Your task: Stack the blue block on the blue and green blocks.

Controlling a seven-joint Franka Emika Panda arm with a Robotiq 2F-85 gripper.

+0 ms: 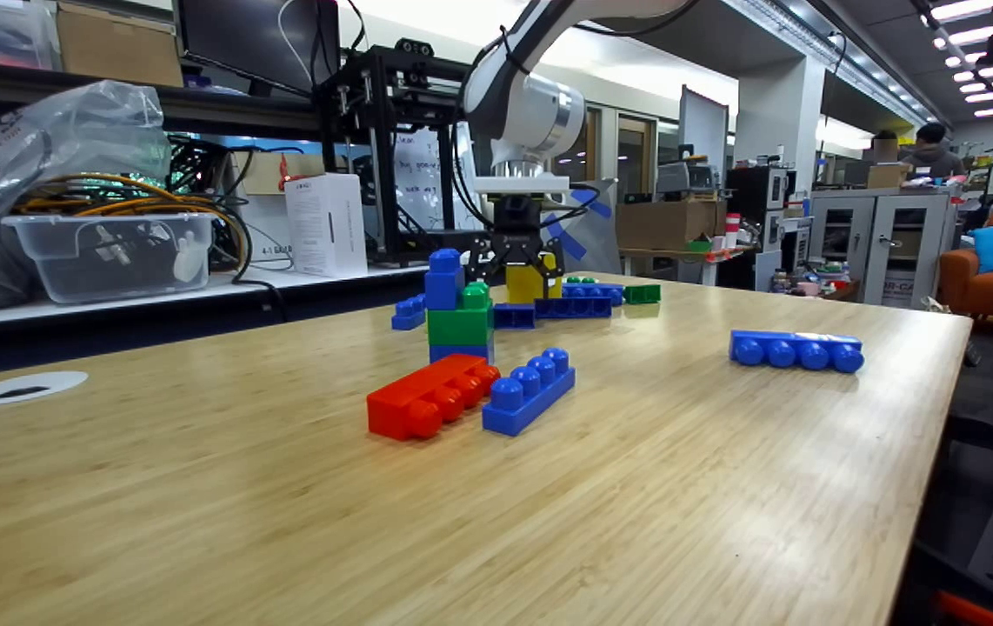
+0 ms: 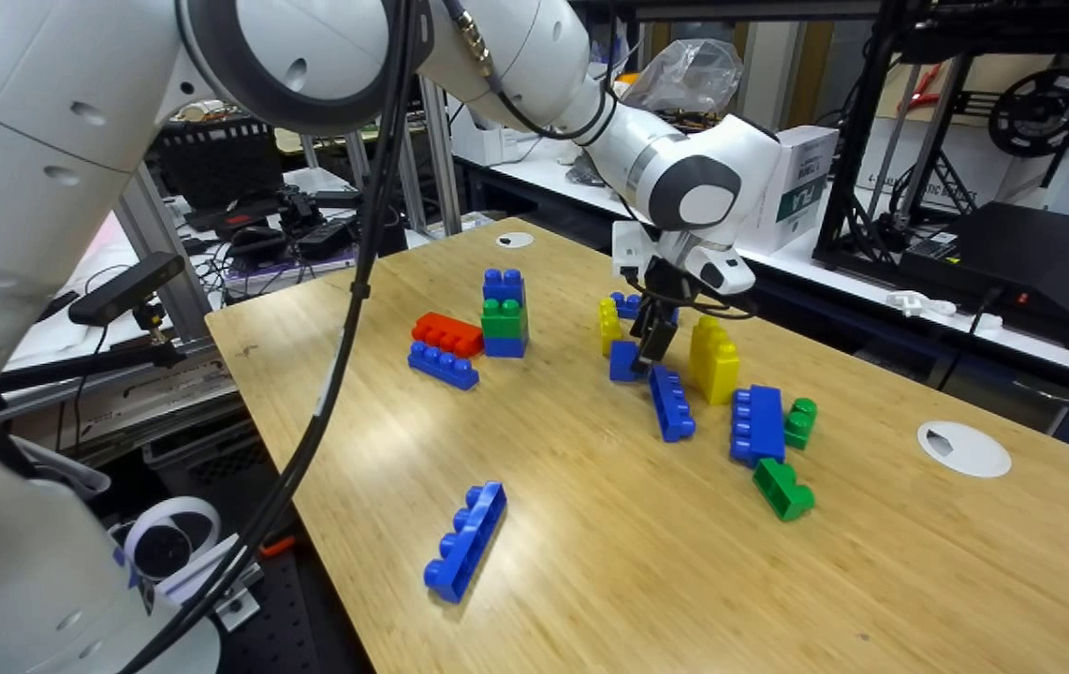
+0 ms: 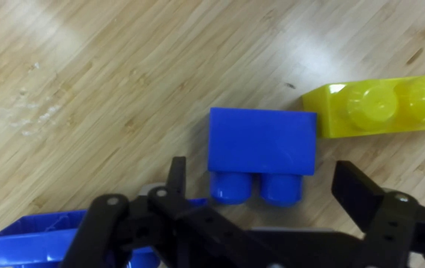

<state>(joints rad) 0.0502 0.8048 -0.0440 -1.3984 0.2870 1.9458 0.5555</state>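
The blue block (image 3: 261,141) lies on its side on the wooden surface (image 2: 591,524), nearer the edge opposite the arm's base (image 2: 57,580) than the edge beside it. The end effector (image 3: 259,172) stands over it, fingers (image 3: 177,175) spread apart, one to each side; bare wood shows between each finger and the block. Just beside the block is a yellow brick (image 3: 380,106); whether they touch I cannot tell. A long blue brick (image 3: 34,238) lies near, partly hidden by a finger.

The blue and green blocks (image 2: 505,323) stand upright, blue lowest, green in the middle, blue on part of the top. Near them lies a red brick (image 2: 448,334).

Toward the edge beside the base, in an exterior view, lies another blue brick (image 2: 467,543).
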